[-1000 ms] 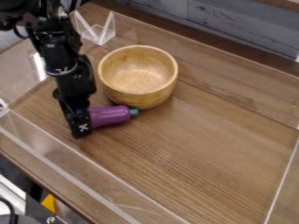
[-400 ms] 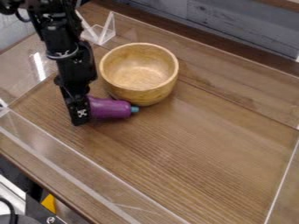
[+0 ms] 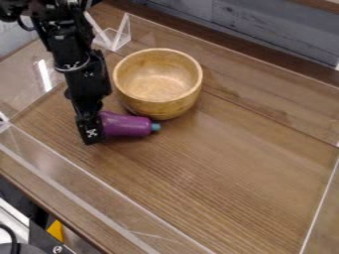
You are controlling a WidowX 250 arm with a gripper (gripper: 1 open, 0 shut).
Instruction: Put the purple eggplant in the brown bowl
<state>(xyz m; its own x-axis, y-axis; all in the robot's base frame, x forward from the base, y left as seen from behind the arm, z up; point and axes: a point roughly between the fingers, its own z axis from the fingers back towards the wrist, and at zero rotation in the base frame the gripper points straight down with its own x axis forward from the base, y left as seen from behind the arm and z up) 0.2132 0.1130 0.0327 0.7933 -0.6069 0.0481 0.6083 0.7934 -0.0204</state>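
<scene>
Fingers first: my gripper points straight down at the wooden table, with its black tips right at the fat end of the purple eggplant. My fingers look spread apart, but from this side I cannot tell if they are squeezing the eggplant or only touching it. One black finger with small white marks stands in front of the eggplant's left end and hides a bit of it.

The eggplant lies flat on the table. Its little teal stem tip points to the right, toward the bowl.

The brown bowl sits just beside the eggplant, a bit farther back and to the right. It is round, made of light wood, and has nothing inside. The eggplant is outside the bowl, near its front wall.

My black arm goes up from my fingers to the top left corner. Clear plastic walls stand around the table's edges.
</scene>
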